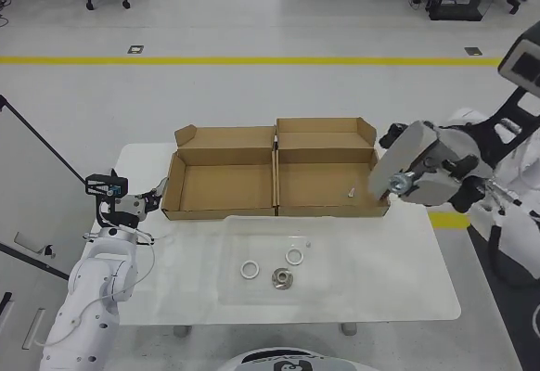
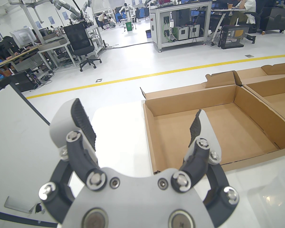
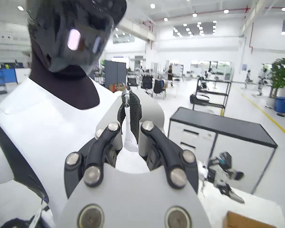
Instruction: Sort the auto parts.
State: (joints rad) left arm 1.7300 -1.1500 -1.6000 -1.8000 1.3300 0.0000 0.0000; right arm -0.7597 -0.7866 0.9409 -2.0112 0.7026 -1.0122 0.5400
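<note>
Silvery short bolt (image 3: 125, 98), finely threaded

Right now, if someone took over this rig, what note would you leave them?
Left pincer: open, empty, beside the left box, which is empty.
Right pincer: shut on a small threaded bolt, by the outer wall of the right box.
Done: one small part lies in the right box.
Left: bolt to drop; a white ring, a second white ring and a metal part lie in the clear tray.

Left hand (image 2: 137, 107) is held low and spread wide; right hand (image 3: 129, 97), raised, pinches a small bolt (image 3: 125, 98).
</note>
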